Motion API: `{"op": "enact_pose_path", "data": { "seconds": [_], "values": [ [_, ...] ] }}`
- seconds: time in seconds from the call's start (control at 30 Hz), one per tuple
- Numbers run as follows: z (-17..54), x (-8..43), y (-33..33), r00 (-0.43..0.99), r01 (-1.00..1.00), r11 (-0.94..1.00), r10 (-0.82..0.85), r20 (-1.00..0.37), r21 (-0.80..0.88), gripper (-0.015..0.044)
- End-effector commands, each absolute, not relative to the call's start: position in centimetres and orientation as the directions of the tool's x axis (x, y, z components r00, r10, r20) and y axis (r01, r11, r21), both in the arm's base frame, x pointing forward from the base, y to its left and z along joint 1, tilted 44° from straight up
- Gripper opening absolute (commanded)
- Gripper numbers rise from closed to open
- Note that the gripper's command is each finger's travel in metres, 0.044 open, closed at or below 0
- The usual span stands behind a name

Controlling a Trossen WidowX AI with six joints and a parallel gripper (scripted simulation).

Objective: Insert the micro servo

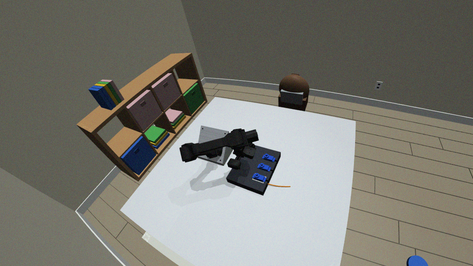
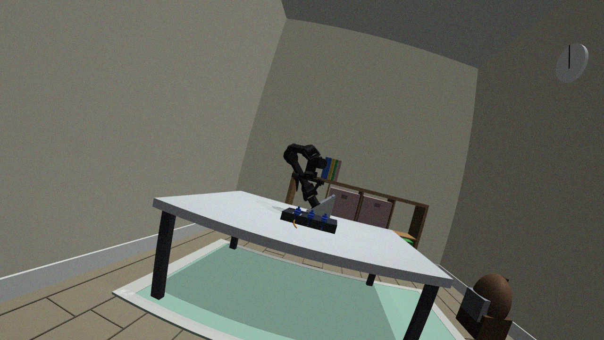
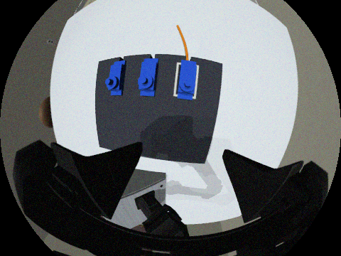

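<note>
With the claw [image 1: 242,159] [image 2: 308,184] [image 3: 184,151] wide and holding nothing, the servo [image 1: 259,177] [image 2: 297,211] [image 3: 187,80] lies apart from it in the marked pocket.
One claw hangs over the deck [image 1: 244,181] [image 2: 329,226] [image 3: 124,117]; beyond its fingertips stand three blue servos in a row, shafts up. The white-outlined pocket holds the task's servo, its one orange cable [image 1: 279,186] [image 2: 294,224] [image 3: 183,42] running out past the deck; whether its ears sit flat, I cannot tell. The deck lies inward from all four desk [image 1: 297,224] [image 2: 236,219] [image 3: 259,89] edges.
</note>
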State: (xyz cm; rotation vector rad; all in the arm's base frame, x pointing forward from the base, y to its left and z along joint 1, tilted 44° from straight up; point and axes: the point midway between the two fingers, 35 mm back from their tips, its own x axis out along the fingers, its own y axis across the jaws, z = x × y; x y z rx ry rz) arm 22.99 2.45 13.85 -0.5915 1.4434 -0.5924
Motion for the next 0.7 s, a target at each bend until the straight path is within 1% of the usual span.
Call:
{"op": "enact_pose_path", "data": {
  "seconds": [0.0, 0.07, 0.67],
  "values": [
    [15.73, 23.27, 4.35, 0.097, -0.004, 0.748, -0.660, -0.745, -0.663, 0.0440],
    [16.32, 23.33, 4.97, 0.114, -0.016, 0.755, -0.650, -0.751, -0.656, 0.0440],
    [16.32, 23.33, 4.97, 0.114, -0.016, 0.755, -0.650, -0.751, -0.656, 0.0440]
  ]
}}
